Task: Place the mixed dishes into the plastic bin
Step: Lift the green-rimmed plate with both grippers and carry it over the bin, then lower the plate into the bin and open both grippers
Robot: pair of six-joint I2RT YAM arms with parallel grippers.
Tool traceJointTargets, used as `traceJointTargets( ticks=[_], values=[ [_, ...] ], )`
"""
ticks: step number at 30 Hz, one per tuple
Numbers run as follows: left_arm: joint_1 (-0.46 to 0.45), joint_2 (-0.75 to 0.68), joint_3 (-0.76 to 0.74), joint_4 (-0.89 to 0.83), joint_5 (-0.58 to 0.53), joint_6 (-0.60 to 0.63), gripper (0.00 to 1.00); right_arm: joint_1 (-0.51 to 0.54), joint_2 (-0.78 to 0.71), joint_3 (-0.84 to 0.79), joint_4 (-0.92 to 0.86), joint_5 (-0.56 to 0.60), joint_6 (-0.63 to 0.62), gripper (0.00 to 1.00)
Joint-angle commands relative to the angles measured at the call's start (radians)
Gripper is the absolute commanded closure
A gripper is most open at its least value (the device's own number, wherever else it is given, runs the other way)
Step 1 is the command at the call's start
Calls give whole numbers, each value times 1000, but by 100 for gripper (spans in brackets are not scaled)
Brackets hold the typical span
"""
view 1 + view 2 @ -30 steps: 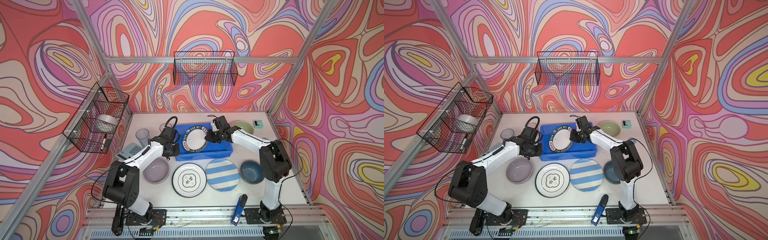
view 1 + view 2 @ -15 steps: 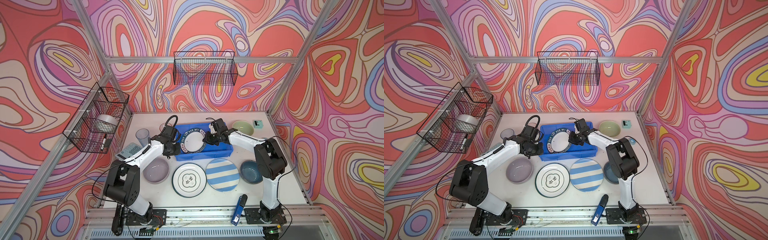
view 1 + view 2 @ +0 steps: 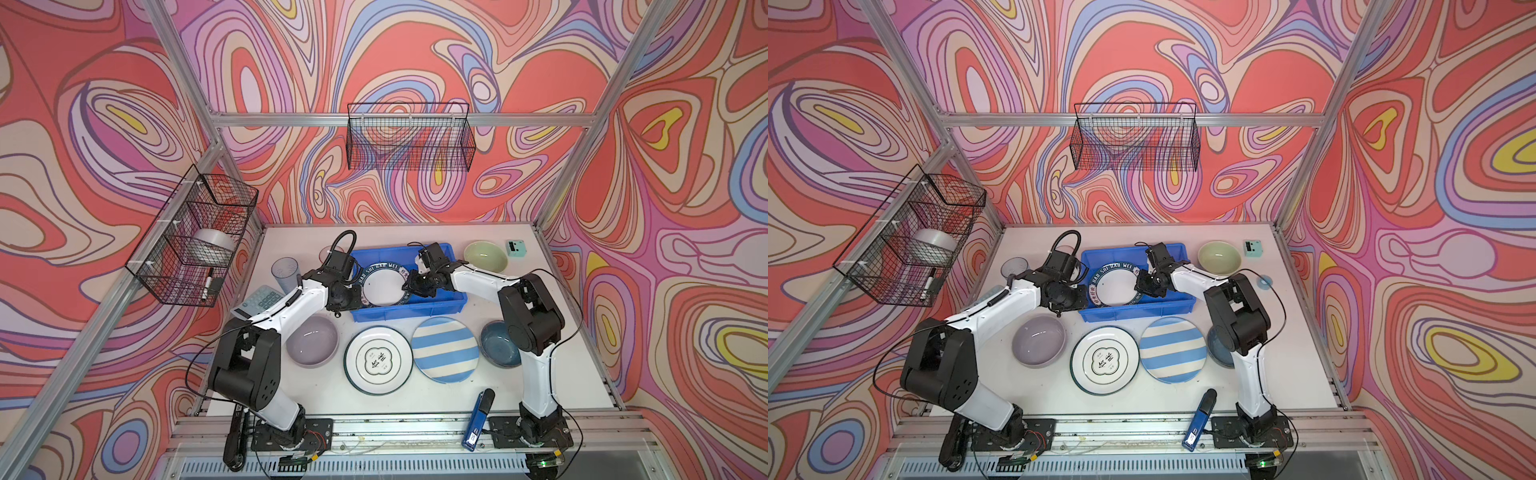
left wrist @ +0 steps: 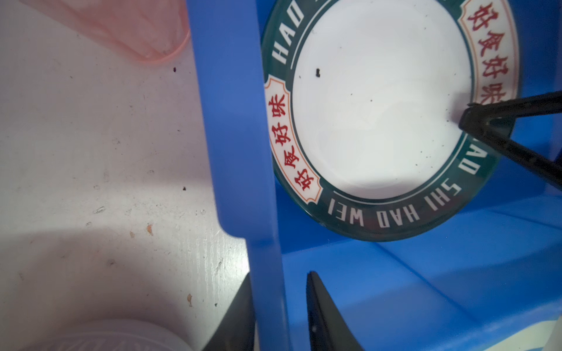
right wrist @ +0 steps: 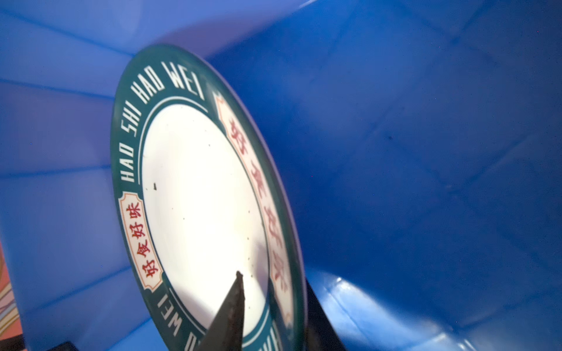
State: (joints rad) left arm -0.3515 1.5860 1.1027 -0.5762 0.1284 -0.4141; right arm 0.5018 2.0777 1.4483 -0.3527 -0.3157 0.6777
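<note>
The white plate with the dark lettered rim point(image 3: 384, 286) point(image 3: 1113, 286) rests tilted inside the blue plastic bin point(image 3: 415, 309) point(image 3: 1138, 312), its far edge toward the bin's left wall. My right gripper point(image 3: 409, 286) point(image 5: 273, 278) is open, one finger over the plate's point(image 5: 200, 197) face and one behind its rim. Part open over the bin's left wall point(image 4: 237, 152) is my left gripper point(image 3: 353, 296) point(image 4: 279, 275). In front of the bin lie a lavender bowl point(image 3: 311, 345), a green-rimmed white plate point(image 3: 378, 359), a striped plate point(image 3: 444, 349) and a dark blue bowl point(image 3: 498, 345).
A pale green bowl point(image 3: 485, 257) and a small teal box point(image 3: 516, 248) sit at the back right. A grey-blue cup point(image 3: 284, 272), a pink cup point(image 4: 137, 30) and a calculator point(image 3: 259, 299) stand left of the bin. A blue tool point(image 3: 478, 419) lies at the front edge. Wire baskets point(image 3: 409, 141) hang on the walls.
My right gripper carried the lettered plate down and left into the bin, and its jaws have come apart. The left gripper has stayed on the bin's wall.
</note>
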Motion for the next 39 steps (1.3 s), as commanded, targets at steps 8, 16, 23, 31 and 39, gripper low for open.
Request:
traceJointTargets(
  ticks=[8, 16, 23, 31, 39],
  values=[
    [4, -7, 31, -24, 14, 32, 66, 29, 22, 70, -80, 73, -49, 54],
    [5, -11, 34, -25, 14, 31, 66, 40, 21, 116, -152, 125, -80, 38],
    [3, -11, 35, -16, 27, 20, 66, 46, 13, 133, -173, 135, -105, 37],
    [4, -17, 34, -14, 37, 14, 65, 47, 13, 126, -136, 66, -98, 37],
    [3, -22, 30, -8, 54, 18, 64, 47, 1, 119, -132, 48, -96, 37]
  ],
)
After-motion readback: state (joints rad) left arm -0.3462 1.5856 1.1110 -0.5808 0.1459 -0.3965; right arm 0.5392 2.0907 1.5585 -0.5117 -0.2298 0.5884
